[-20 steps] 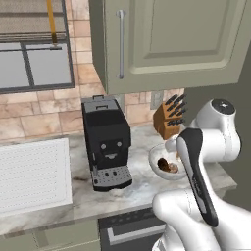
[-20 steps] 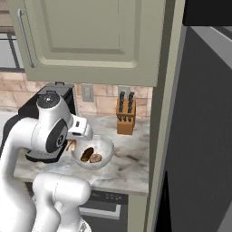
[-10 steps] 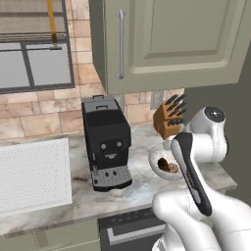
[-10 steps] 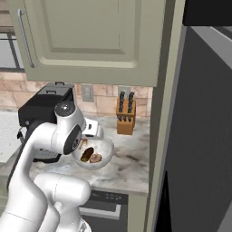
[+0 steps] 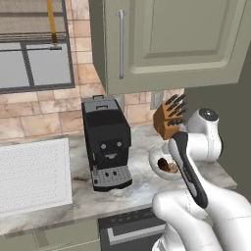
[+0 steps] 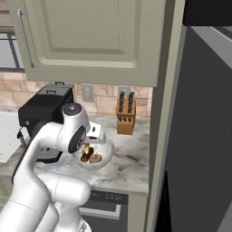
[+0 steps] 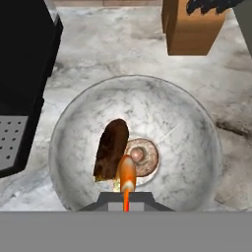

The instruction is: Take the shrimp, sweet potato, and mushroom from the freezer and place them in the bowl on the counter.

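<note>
Left base view: sitting on the pale marbled stone counter (image 5: 142, 184), the round whitish-grey mottled bowl (image 5: 158, 158), partly hidden by the white arm; just left of it the black coffee machine (image 5: 106, 142), behind it the wooden knife block (image 5: 169, 117).

Right base view: showing brown lumps in the bowl (image 6: 105, 158); standing at right, the tall dark grey freezer (image 6: 199, 136).

Hand view: hovering over the bowl (image 7: 197, 147), the gripper (image 7: 126, 199); lying inside, the elongated dark brown sweet potato (image 7: 111, 149) touching the round tan mushroom (image 7: 141, 156).

Shrimp: the thin curved orange shrimp (image 7: 126, 181) hanging at the fingertips above both.

Claw: narrow; gripping or only beside the shrimp, cannot tell.
</note>
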